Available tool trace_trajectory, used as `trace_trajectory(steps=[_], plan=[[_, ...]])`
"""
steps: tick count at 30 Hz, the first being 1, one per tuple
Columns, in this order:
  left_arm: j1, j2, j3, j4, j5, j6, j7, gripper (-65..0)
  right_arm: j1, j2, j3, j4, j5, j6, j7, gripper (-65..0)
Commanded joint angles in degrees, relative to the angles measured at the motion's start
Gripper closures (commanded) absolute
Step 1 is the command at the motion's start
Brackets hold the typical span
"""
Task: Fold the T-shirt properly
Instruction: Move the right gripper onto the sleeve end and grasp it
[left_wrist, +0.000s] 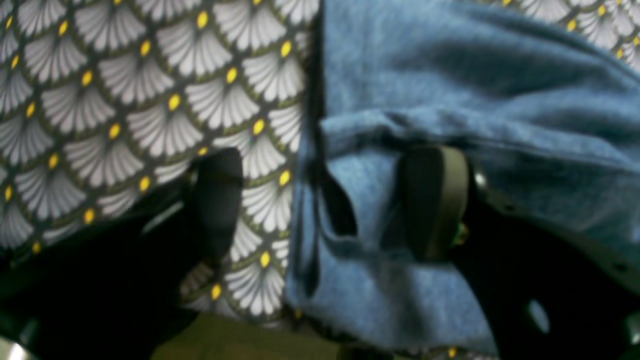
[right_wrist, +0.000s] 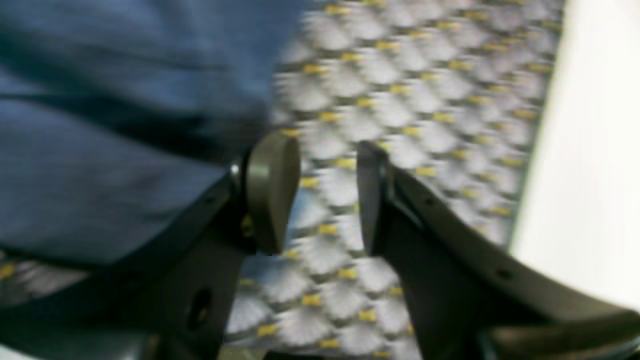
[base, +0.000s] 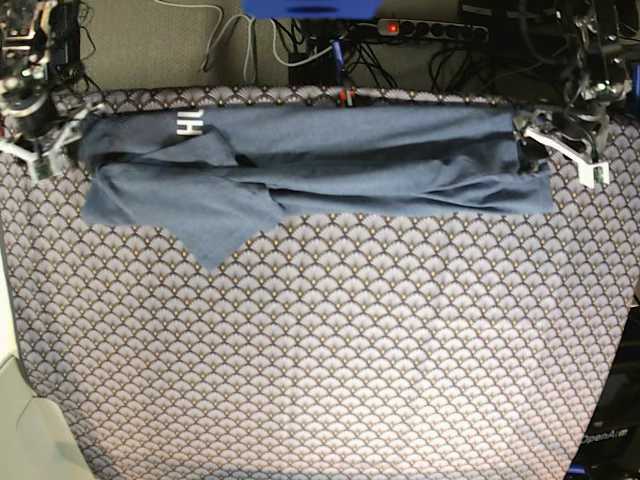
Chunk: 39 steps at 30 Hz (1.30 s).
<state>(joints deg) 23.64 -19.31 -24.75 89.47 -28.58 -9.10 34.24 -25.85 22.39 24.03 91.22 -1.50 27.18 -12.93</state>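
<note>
The slate-blue T-shirt lies as a long folded band across the far part of the table, with white lettering near its left end and a flap pointing toward me at lower left. My left gripper is at the band's right end. In the left wrist view the left gripper is open, one finger over the T-shirt and the other over the table covering, the cloth's edge lying between them. My right gripper stands at the left end. It is open over bare covering, beside the T-shirt.
The scallop-patterned table covering spreads across the whole table. Cables and a power strip run behind the far edge. A pale surface borders the covering beside the right gripper.
</note>
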Motion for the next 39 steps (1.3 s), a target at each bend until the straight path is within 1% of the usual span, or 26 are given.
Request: trace_trajectory(steps=[1, 6, 7, 8, 10, 11, 12, 14, 15, 16, 18, 20, 22, 24, 28, 30, 32, 34, 36, 39], plan=[[-0.1, -0.9, -0.4, 1.1, -0.4, -0.3, -1.2, -48.5, 0.2, 1.0, 1.8, 1.0, 0.3, -0.5, 1.2, -24.2], [0.0, -0.9, -0.4, 1.1, -0.4, -0.4, -1.2, -48.5, 1.9, 1.0, 5.5, 1.1, 0.4, -0.4, 1.2, -24.0], [0.0, -0.9, -0.4, 1.1, -0.4, -1.6, -1.1, -48.5, 1.8, 1.0, 5.2, 2.2, 0.5, -0.1, 1.2, -24.0], [0.0, -0.9, -0.4, 1.1, -0.4, -2.9, -1.1, -48.6, 1.6, 1.0, 4.7, 3.9, 1.2, 1.5, 1.2, -24.0], [-0.1, -0.9, -0.4, 0.9, -0.4, -5.4, -1.0, -48.6, 0.8, -0.4, 2.5, 9.1, 4.6, 8.1, 0.6, -24.0], [-0.3, -0.9, -0.4, 0.7, -0.4, -6.0, -1.0, -48.6, 0.7, -1.4, 1.6, 12.3, 6.1, 11.5, 0.6, -24.0], [-0.3, -0.9, -0.4, 0.6, -0.4, -6.0, -1.0, -48.6, 0.7, -2.8, 1.0, 15.3, 6.8, 12.8, 0.3, -24.0], [-0.5, -0.9, -0.4, 0.4, -0.2, -6.1, -1.0, -48.6, 0.7, -7.1, -1.8, 21.1, 6.8, 12.8, -2.7, -24.0], [-0.5, -0.8, -0.4, 0.4, 0.0, -6.1, -1.0, -48.6, 0.7, -8.5, -3.6, 22.9, 6.8, 12.8, -4.5, -24.0], [-0.5, -0.8, -0.4, 0.4, 0.0, -6.1, -1.0, -48.6, 1.1, -9.9, -6.0, 23.6, 6.8, 12.8, -6.4, -24.0], [-0.5, -0.8, -0.4, 0.4, 0.1, -6.1, -0.9, -48.6, 2.1, -11.0, -9.7, 23.5, 6.8, 12.8, -9.6, -23.9], [-0.5, -0.8, -0.4, 0.4, 0.1, -6.1, -0.9, -48.6, 2.9, -11.8, -13.8, 22.8, 6.8, 12.8, -12.7, -22.3], [-0.5, -0.8, -0.4, 0.4, 0.1, -6.1, -0.9, -48.6, 3.2, -11.9, -18.0, 22.2, 6.8, 12.8, -14.6, -20.2], [-0.6, -0.6, -0.4, 0.4, 0.1, -6.1, -0.9, -48.6, 3.2, -12.1, -21.4, 22.2, 6.8, 12.8, -15.0, -18.8], [-0.6, -0.4, -0.3, 0.4, 0.1, -6.1, -0.9, -48.6, 5.8, -12.2, -27.2, 21.9, 6.5, 12.8, -15.3, -18.5], [-0.6, -0.4, -0.3, 0.4, 0.1, -6.1, -0.9, -48.6, 6.5, -12.3, -29.6, 21.8, 5.1, 12.8, -15.7, -18.5], [-0.6, -0.4, -0.3, 0.4, 0.2, -6.1, -0.9, -48.6, 8.4, -12.3, -32.4, 21.8, 3.7, 12.8, -17.2, -18.5], [-0.6, -0.4, -0.3, 0.4, 0.2, -6.1, -0.9, -48.6, 10.0, -12.3, -34.4, 21.5, 3.1, 12.8, -18.8, -18.5], [-0.6, -0.4, -0.3, 0.4, 0.2, -6.1, -0.9, -48.6, 11.8, -13.1, -35.2, 20.2, 3.2, 12.8, -19.9, -18.5], [-0.6, -0.4, -0.3, 0.4, 0.2, -6.1, -0.9, -48.6, 13.8, -14.3, -35.4, 16.9, 3.2, 12.8, -20.0, -18.5]])
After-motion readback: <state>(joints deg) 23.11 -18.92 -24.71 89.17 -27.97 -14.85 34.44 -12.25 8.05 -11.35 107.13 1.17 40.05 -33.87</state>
